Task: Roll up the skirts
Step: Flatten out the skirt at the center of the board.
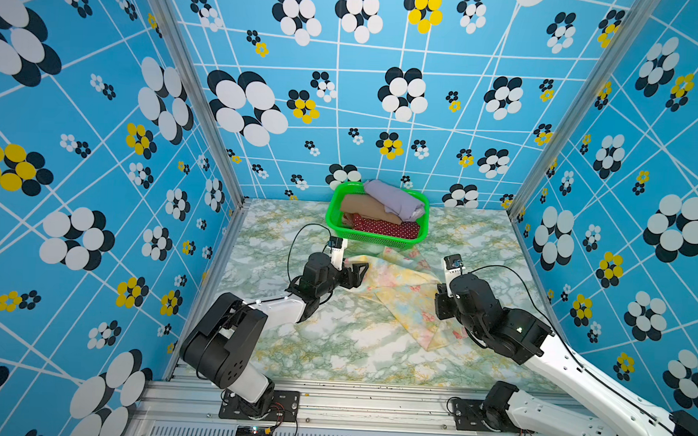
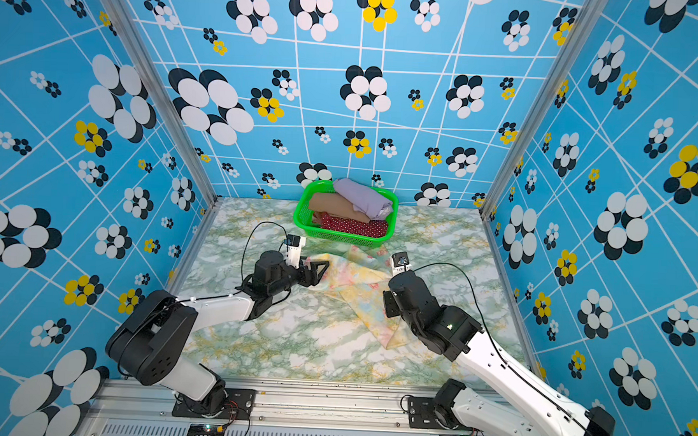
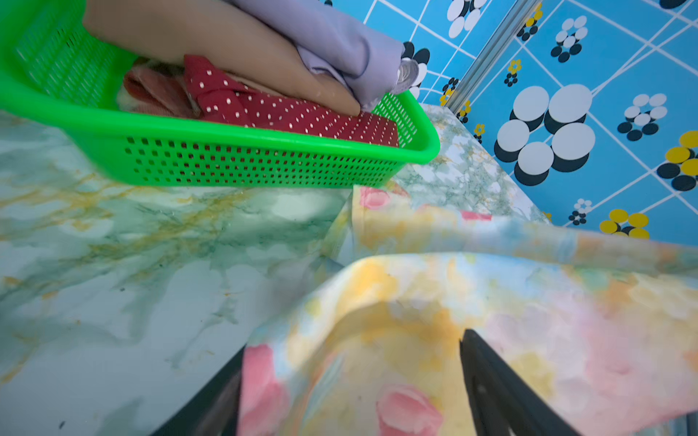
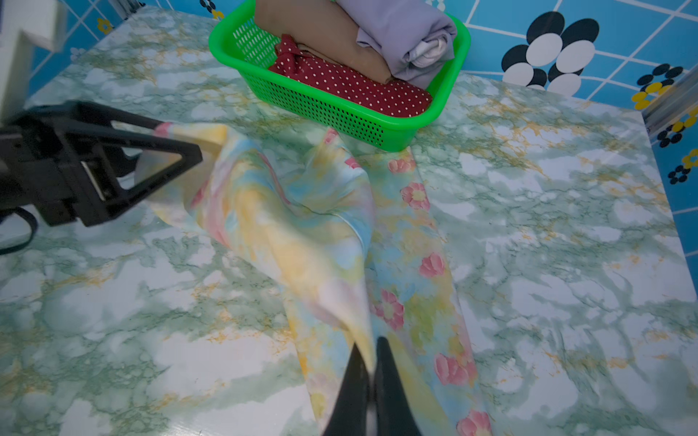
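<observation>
Skirt point(image 1: 400, 294), a thin pale yellow cloth printed with pink flowers and blue-green patches, lies crumpled and unrolled on the green marbled table point(image 1: 333, 348), between the two robot arms. Its far corner reaches the near wall of a green basket point(image 1: 378, 239) that stands at the far edge of the table. From there the cloth trails towards the near right.

On the left, the left gripper point(image 1: 359, 274) sits at the skirt's left edge. Its black fingers point(image 3: 491, 377) are spread wide apart, and loose cloth drapes between them without being pinched.

On the right, the right gripper point(image 4: 370, 343) has its two fingers pressed together on a raised fold of the skirt. The fold runs as a lifted ridge from this pinch back towards the left gripper, while the rest of the cloth lies flat on the table.

Inside the basket are three bundled cloths: a lilac-grey roll point(image 1: 392, 198) on top at the far right, a tan roll point(image 1: 364, 207) beside it, and a dark red cloth with white dots point(image 1: 387, 228) along the near side.
</observation>
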Robot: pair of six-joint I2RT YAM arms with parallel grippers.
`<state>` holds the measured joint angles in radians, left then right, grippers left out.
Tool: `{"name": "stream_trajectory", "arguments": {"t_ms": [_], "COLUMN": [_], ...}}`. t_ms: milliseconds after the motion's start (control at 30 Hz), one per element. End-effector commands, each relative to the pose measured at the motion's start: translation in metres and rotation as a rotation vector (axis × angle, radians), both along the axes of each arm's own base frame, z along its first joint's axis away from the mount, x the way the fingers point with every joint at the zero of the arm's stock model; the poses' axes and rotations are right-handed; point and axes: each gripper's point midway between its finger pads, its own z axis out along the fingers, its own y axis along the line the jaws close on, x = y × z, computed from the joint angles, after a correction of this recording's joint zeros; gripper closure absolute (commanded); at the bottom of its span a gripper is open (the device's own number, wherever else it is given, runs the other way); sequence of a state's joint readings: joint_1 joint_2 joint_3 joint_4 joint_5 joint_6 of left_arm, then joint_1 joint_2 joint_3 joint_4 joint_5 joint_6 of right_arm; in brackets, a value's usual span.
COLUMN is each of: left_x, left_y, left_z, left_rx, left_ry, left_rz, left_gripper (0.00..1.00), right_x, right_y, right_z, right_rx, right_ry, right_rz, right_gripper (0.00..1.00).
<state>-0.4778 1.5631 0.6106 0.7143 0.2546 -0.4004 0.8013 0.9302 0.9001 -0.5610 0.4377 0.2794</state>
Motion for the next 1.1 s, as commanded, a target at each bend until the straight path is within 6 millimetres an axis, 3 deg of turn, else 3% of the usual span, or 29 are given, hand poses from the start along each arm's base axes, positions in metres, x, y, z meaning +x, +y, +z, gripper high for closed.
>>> {"name": "stream_trajectory", "arguments": {"t_ms": [0, 167, 300, 367, 500, 600, 700, 1067], "left_x": [0.009, 0.026, 0.045, 0.051, 0.055, 0.058, 0.055, 0.03], "left_y": [0.001, -0.006, -0.009, -0.007, 0.003, -0.004, -0.024, -0.086], "left_z": [0.016, 0.023, 0.028, 0.031, 0.042, 0.042, 0.024, -0.074], "left_rx": [-0.067, -0.095, -0.175, -0.182, -0.12, -0.065, 0.018, 0.257], "left_ry": [-0.054, -0.046, 0.043, 0.076, 0.049, 0.082, 0.16, 0.43], "left_rz": [-0.002, -0.035, -0.092, -0.09, -0.047, -0.075, -0.142, -0.288], "left_gripper": [0.18, 0.19, 0.23, 0.27, 0.28, 0.28, 0.27, 0.27], "right_x": [0.001, -0.005, -0.017, -0.027, -0.054, -0.069, -0.075, -0.069], "right_y": [0.013, 0.02, 0.02, 0.019, 0.02, 0.013, 0.009, 0.016], "right_z": [0.01, -0.001, -0.023, -0.044, -0.115, -0.154, -0.167, -0.163], "right_rx": [0.028, 0.037, 0.03, 0.048, 0.17, 0.206, 0.213, 0.206], "right_ry": [-0.017, 0.014, 0.103, 0.183, 0.367, 0.436, 0.458, 0.447], "right_rz": [0.069, 0.124, 0.145, 0.134, 0.076, 0.023, 0.0, 0.011], "right_gripper": [1.0, 1.0, 1.0, 1.0, 1.0, 1.0, 1.0, 1.0]}}
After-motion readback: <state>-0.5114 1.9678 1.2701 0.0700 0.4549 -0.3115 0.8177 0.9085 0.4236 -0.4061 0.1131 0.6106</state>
